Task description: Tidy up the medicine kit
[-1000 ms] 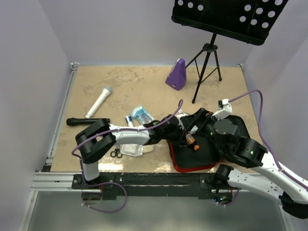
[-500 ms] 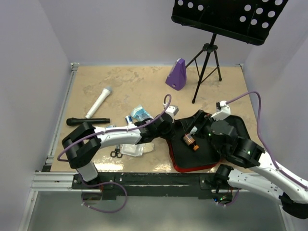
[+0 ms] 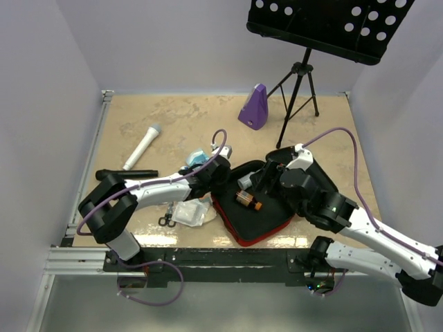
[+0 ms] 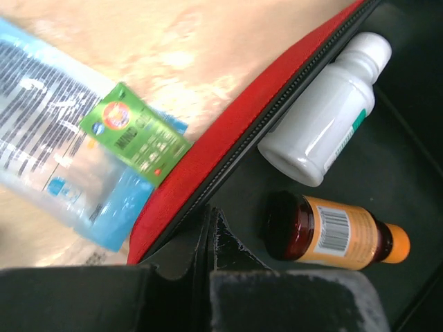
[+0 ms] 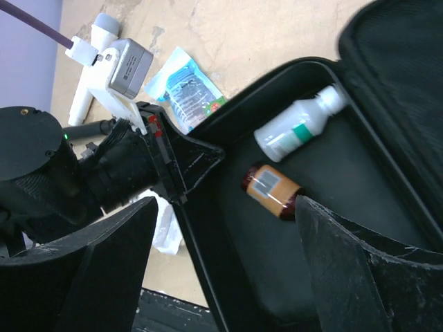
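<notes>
The medicine kit (image 3: 257, 240) lies open near the front edge, red outside with a black lining (image 5: 277, 266). A brown bottle (image 3: 247, 200) with an orange label (image 4: 339, 232) and a white bottle (image 4: 325, 128) lie inside it. My left gripper (image 3: 223, 180) is shut, its fingers (image 4: 228, 249) pressed together just inside the kit's red left rim (image 4: 208, 152). In the right wrist view the left gripper (image 5: 201, 158) sits over that rim. My right gripper (image 5: 225, 207) hangs open above the kit's inside, holding nothing, with the brown bottle (image 5: 271, 188) and white bottle (image 5: 297, 130) below it.
A blue packet (image 4: 62, 159) with a green label lies just left of the kit. White packets (image 3: 190, 211) and scissors (image 3: 166, 220) sit near the front left. A white microphone (image 3: 142, 146), a black microphone (image 3: 121, 174), a purple metronome (image 3: 254, 107) and a music stand (image 3: 297, 97) are farther back.
The kit has slid left along with my shut left gripper. My right arm has lowered a little and stays open above it.
</notes>
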